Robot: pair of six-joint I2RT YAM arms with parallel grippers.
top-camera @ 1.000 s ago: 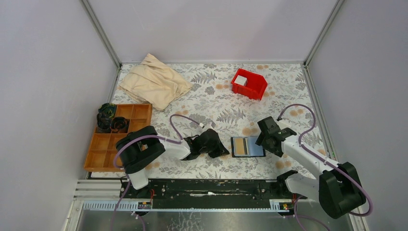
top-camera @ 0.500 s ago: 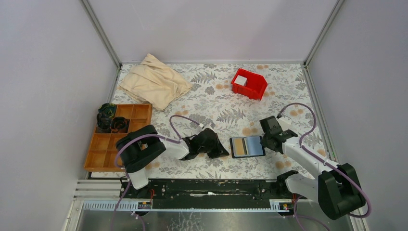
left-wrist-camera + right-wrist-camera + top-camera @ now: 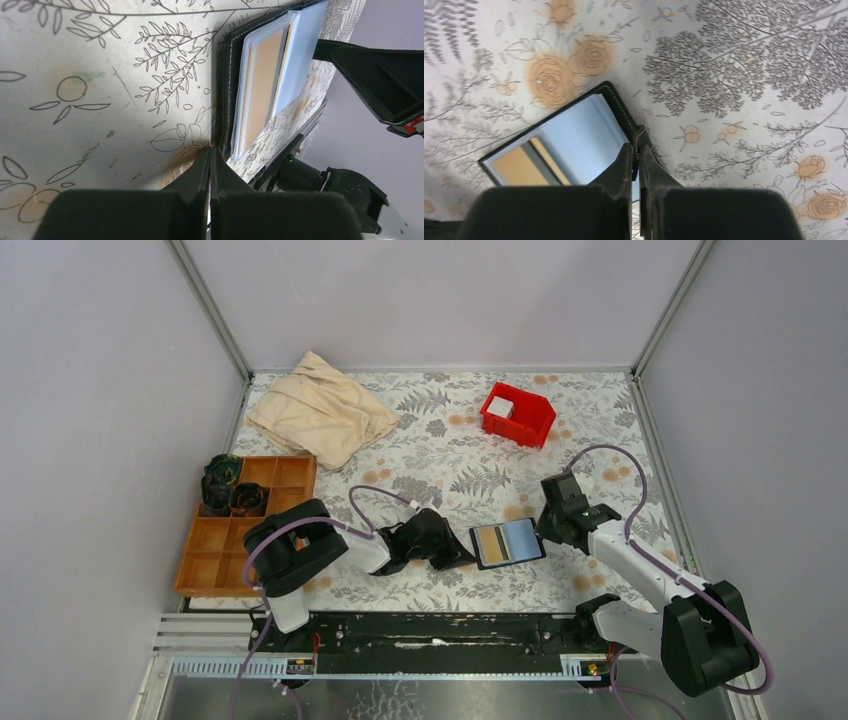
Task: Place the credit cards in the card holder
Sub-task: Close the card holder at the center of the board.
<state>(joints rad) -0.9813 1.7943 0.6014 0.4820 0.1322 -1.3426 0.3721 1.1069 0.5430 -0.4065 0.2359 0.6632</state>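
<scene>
The open card holder (image 3: 508,543) is already holding a tan card (image 3: 489,544); the right end effector (image 3: 636,146) is pinching its edge, the left end effector (image 3: 210,154) resting closed beside it.

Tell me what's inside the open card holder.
Inside the card holder: a tan card and a pale blue sleeve page. Anything beneath them is covered.
</scene>
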